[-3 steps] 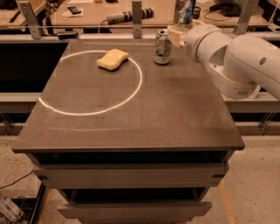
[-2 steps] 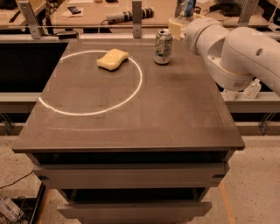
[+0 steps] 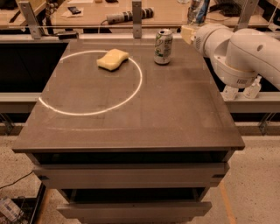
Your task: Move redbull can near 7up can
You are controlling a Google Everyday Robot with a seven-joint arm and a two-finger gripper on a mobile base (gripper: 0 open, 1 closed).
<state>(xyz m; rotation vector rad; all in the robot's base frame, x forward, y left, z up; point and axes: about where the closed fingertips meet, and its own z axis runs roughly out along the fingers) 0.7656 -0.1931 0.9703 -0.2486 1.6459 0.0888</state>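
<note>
The 7up can [image 3: 163, 47], pale with green markings and a silver top, stands upright near the back edge of the dark table [image 3: 131, 118], right of the middle. My white arm [image 3: 240, 52] reaches in from the right. My gripper [image 3: 197, 12] is at the top edge of the view, up and to the right of the 7up can. It holds the slim blue-and-silver redbull can [image 3: 202, 9] in the air; only part of that can shows.
A yellow sponge [image 3: 113, 59] lies inside a white circle [image 3: 89, 111] marked on the table's left half. A rail with metal posts [image 3: 137, 19] runs behind the table. Drawers sit under the tabletop [image 3: 131, 175].
My arm and gripper have moved to the right with the redbull can, away from the 7up can. The 7up can and sponge have not moved.
</note>
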